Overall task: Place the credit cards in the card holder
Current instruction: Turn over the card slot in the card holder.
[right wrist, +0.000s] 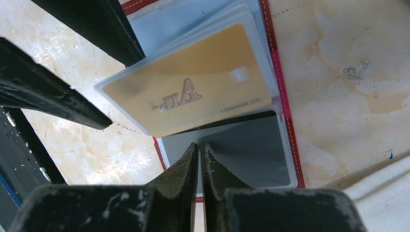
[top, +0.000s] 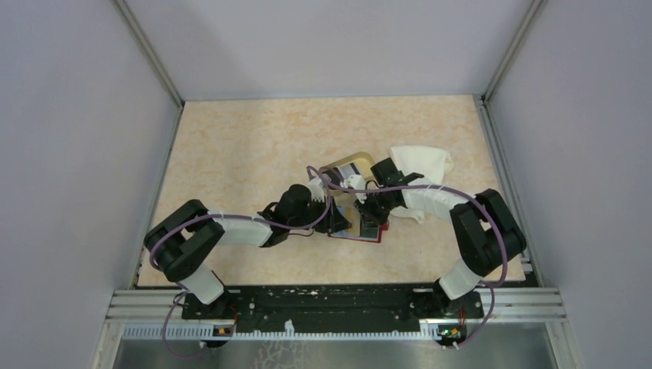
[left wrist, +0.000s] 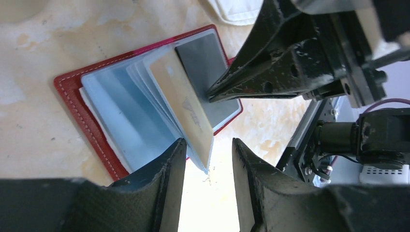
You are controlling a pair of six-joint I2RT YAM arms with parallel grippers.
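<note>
Metal crowds the top view: left gripper (top: 338, 223) and right gripper (top: 370, 224) hide most of the red card holder (top: 354, 236) at mid-frame, but loose cards show in the tan tray behind it. Left wrist view: its half-wide jaws straddle the low corner of a floppy clear sleeve (left wrist: 204, 153) holding the yellow credit card (left wrist: 181, 99), probably light, stiff and slick; take that free edge. Right wrist view: pinched-together tips press the dark pocket (right wrist: 251, 150), contents unclear.
</note>
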